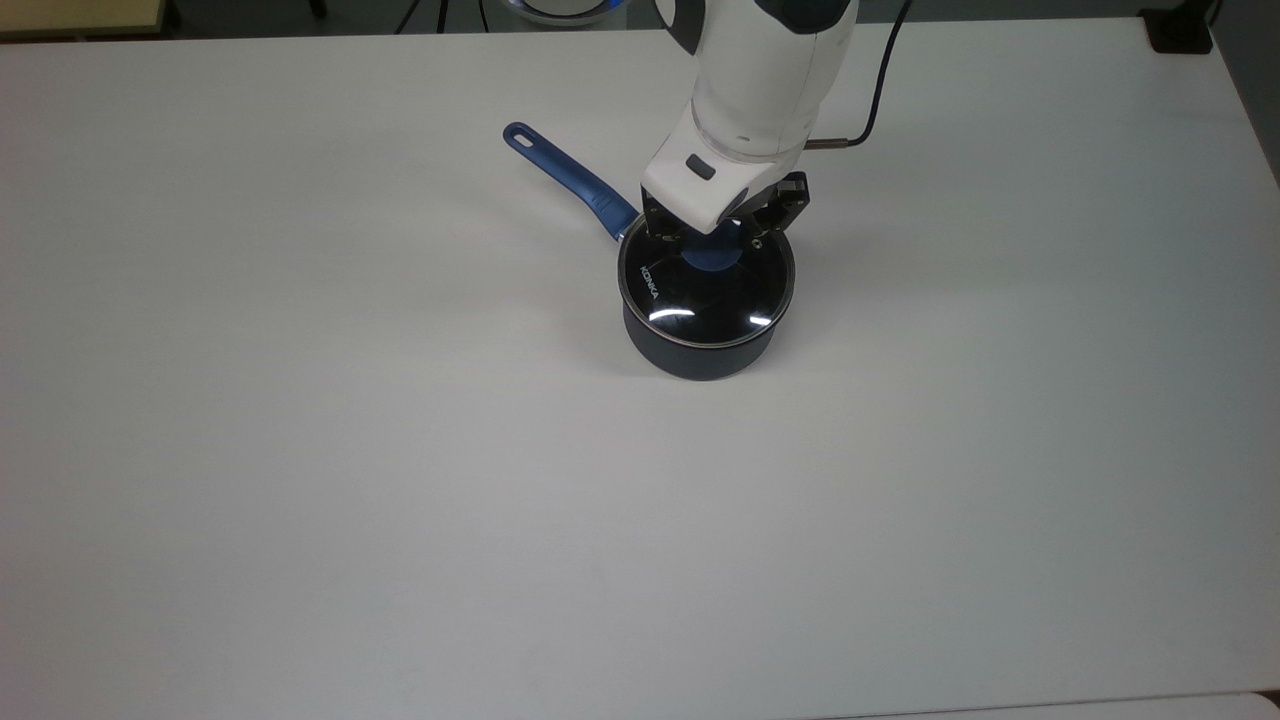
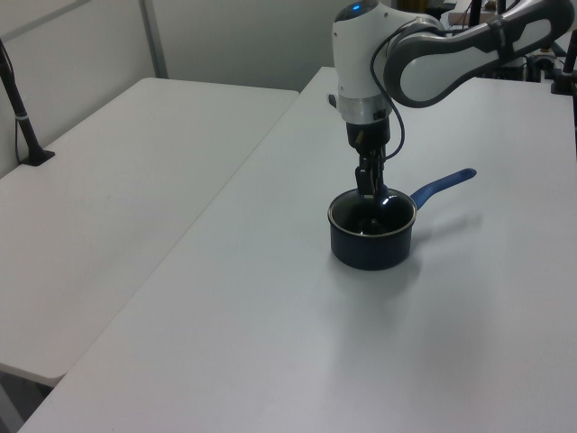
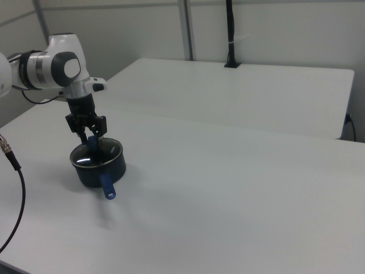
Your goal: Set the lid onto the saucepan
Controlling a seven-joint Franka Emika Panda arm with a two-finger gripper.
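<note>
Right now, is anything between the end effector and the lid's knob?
No. In the top view the end effector is closing around the knob, nothing between.

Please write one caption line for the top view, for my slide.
Gripper closing on the lid seated on the saucepan.

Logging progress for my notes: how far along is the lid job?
Not done yet: the round glass lid sits level on the dark navy saucepan. In hand: nothing; the hand is closing around the blue knob. Left: gripping the knob and lifting the lid off.

Lid (image 1: 706,290) on saucepan (image 1: 700,350)
</note>
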